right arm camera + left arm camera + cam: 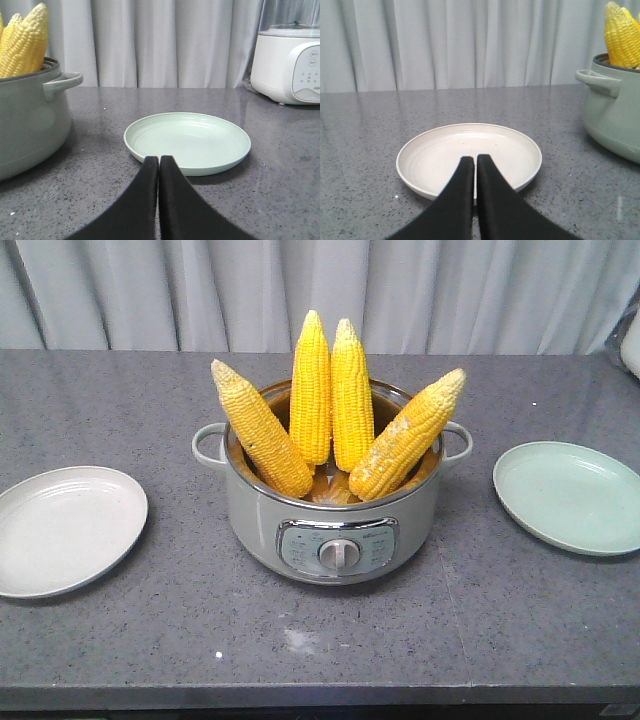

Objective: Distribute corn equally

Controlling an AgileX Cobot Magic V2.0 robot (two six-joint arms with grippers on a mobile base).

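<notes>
Several cobs of yellow corn (330, 405) stand upright and fanned out in a grey-green electric pot (335, 530) at the middle of the counter. A white plate (60, 530) lies to its left, a pale green plate (570, 495) to its right. In the left wrist view my left gripper (474, 161) is shut and empty, hovering over the near rim of the white plate (430, 155), with a corn tip (622, 35) in the pot (615, 115) far right. My right gripper (159, 160) is shut and empty just in front of the green plate (187, 137); corn (25, 42) shows at left.
A white electric cooker (292, 62) stands at the back right of the grey speckled counter (320, 640). A pale curtain hangs behind. The pot's side handles (210, 445) stick out toward each plate.
</notes>
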